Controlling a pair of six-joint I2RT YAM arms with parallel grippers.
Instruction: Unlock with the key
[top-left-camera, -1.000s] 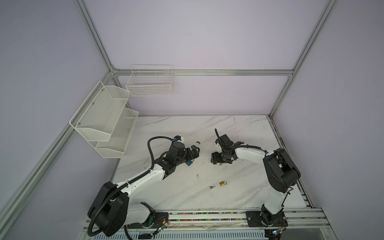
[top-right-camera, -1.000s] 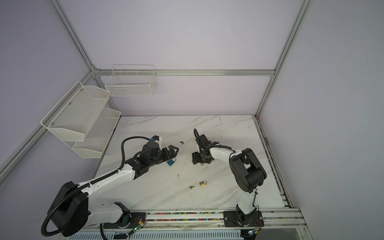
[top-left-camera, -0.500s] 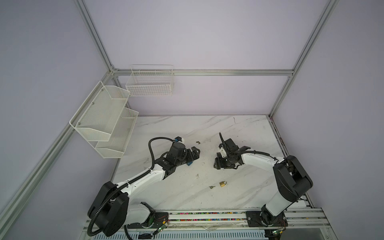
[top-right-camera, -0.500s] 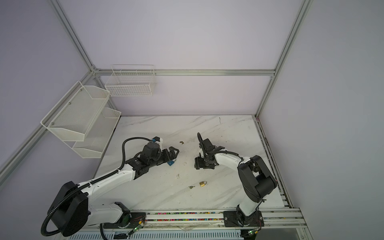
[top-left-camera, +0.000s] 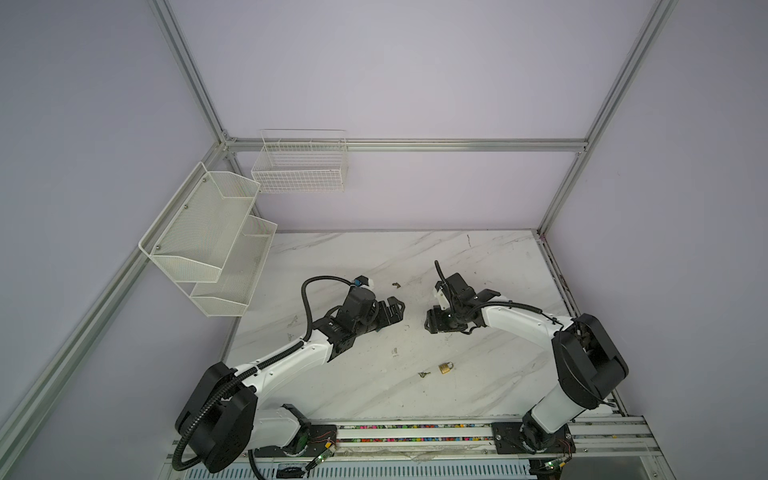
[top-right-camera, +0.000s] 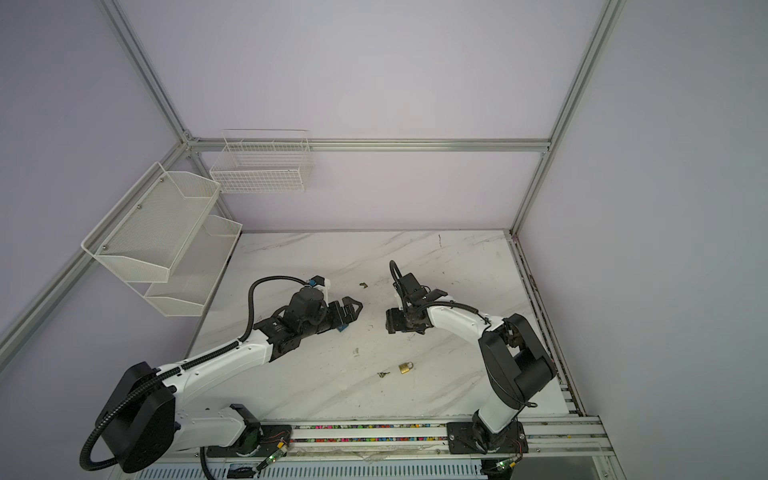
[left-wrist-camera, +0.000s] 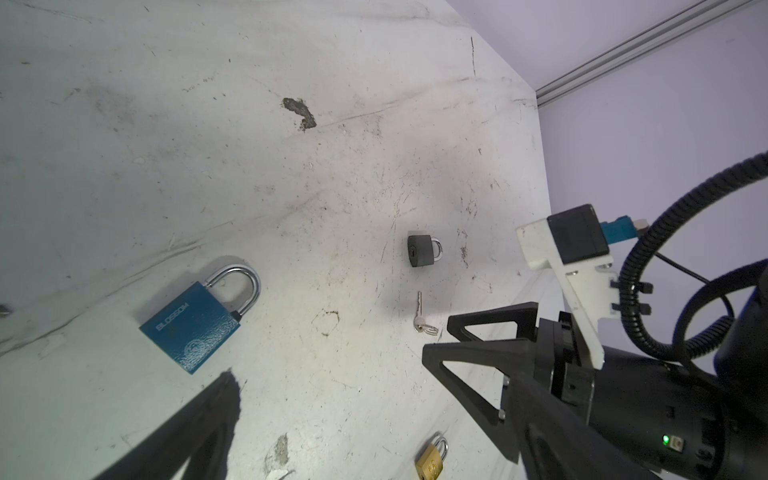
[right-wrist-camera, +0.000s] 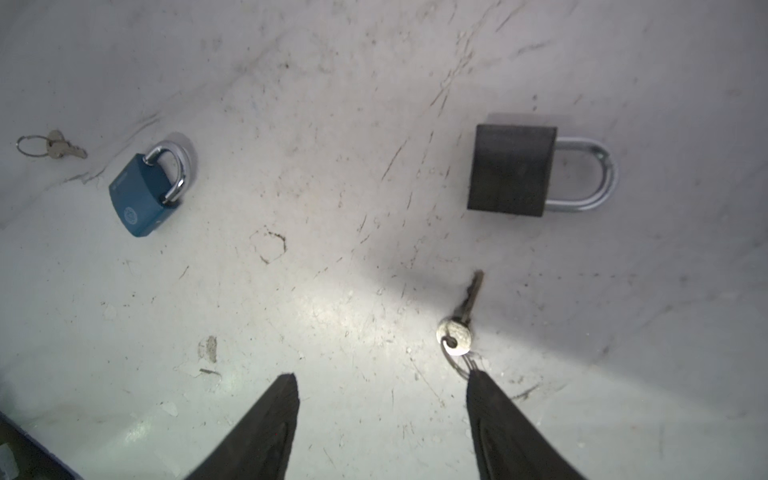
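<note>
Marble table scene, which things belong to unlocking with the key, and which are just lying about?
Job, probably: silver round-headed key, black square padlock beside it, open right pincer close to that key.
Lying about: blue padlock, ringed key near it, small brass padlock, tiny key beside it, white mesh wall shelves, white wire basket.

Walls (top-left-camera: 415, 62): plain pale lilac, evenly lit.
Frame (top-left-camera: 407, 145): aluminium bars up the corners and across the back wall.
Wire basket (top-left-camera: 299, 166): white, hung on the back wall near the left corner.
Mesh shelf (top-left-camera: 208, 232): white, two tiers, on the left wall.
Counter (top-left-camera: 374, 249): white marble pattern, scuffed and stained.
</note>
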